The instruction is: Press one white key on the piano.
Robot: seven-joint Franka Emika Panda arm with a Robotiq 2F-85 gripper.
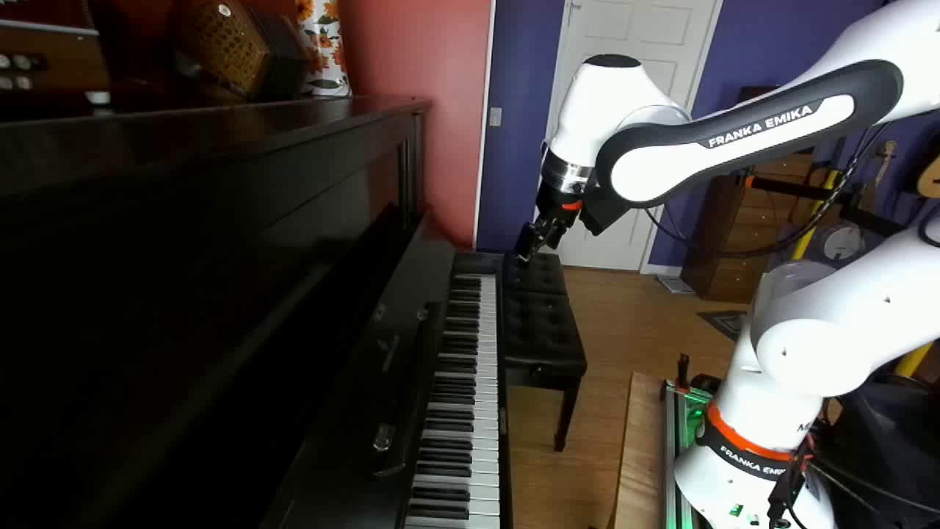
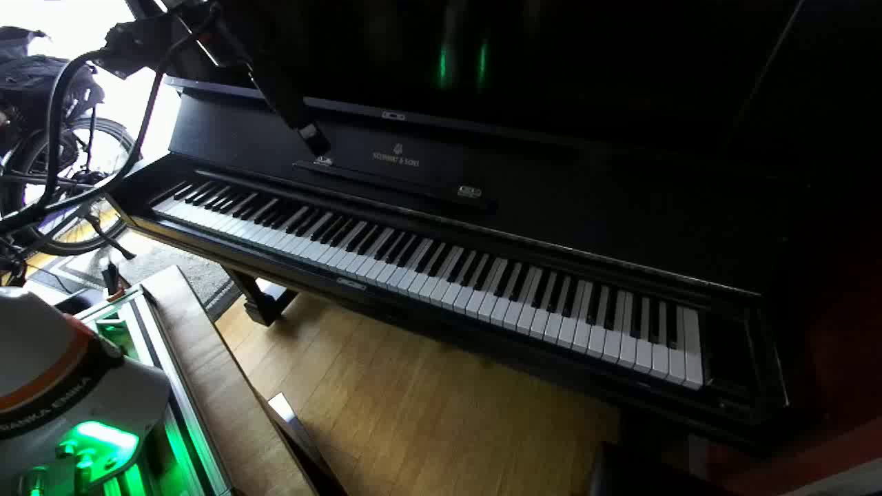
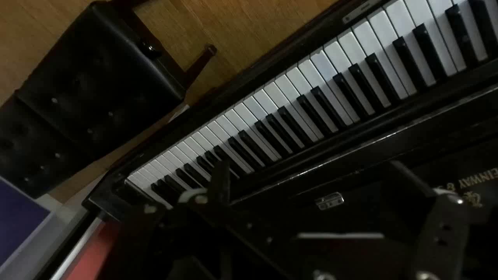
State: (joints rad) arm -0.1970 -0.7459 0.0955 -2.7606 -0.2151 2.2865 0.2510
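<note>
The gripper [image 3: 309, 167] hangs in the air, its two fingers [image 3: 220, 181] standing well apart from each other in the wrist view. Below it, clear of the fingertips, run the white keys [image 3: 274, 94] of the piano [image 1: 242, 242], with the black keys [image 3: 327, 104] set among them. The piano's dark front rises beside the gripper; in an exterior view the gripper's end shows across the fallboard [image 2: 586, 186], near the maker's lettering [image 2: 396, 160], though how far in front of it I cannot tell. Higher than the gripper, on top of the piano, sit a patterned wooden concertina [image 1: 235, 48] and a white cylinder [image 1: 324, 51] printed with orange flowers. Lower than the gripper stands a black padded bench [image 1: 545, 330], partly covered by the fingertips in an exterior view. On the side away from the piano, the white arm [image 1: 734, 150] leads from the gripper back to its base [image 1: 764, 411], which stands well apart and lower, beside a wooden board [image 1: 639, 448]. Behind the gripper, in an exterior view, are a white door [image 1: 650, 33] and a blue wall [image 1: 520, 110], with a red wall [image 1: 418, 66] nearer the piano.
</note>
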